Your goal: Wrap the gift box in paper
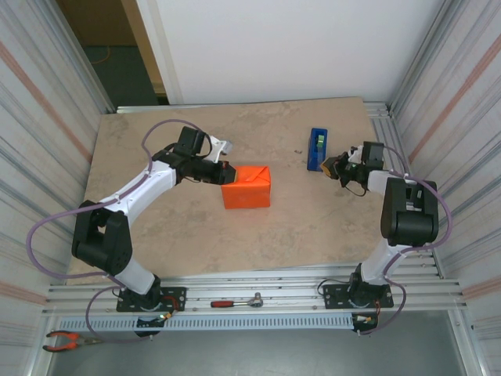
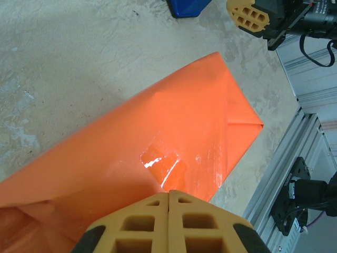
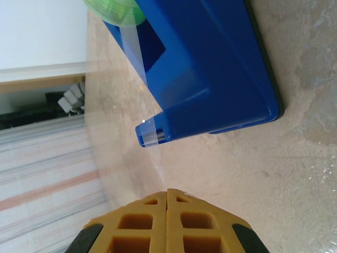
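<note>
The orange paper [image 1: 247, 186] lies folded into a box-shaped parcel at mid-table, and the gift box is hidden inside it. In the left wrist view the paper [image 2: 158, 137] shows a folded corner at the right and a shiny strip of clear tape [image 2: 163, 166]. My left gripper [image 1: 228, 174] is shut, with its tips [image 2: 169, 192] resting against the parcel's left side right by the tape. My right gripper [image 1: 327, 166] is shut and empty, and it sits just short of the blue tape dispenser [image 3: 210, 68]. Its closed tips [image 3: 167, 191] point at the dispenser's cutter end.
The blue tape dispenser [image 1: 318, 149] stands at the right of the table, carrying a green roll [image 3: 116, 10]. A red-handled ratchet [image 1: 235, 301] and pliers [image 1: 66, 339] lie on the aluminium rails at the near edge. Corrugated walls close in both sides.
</note>
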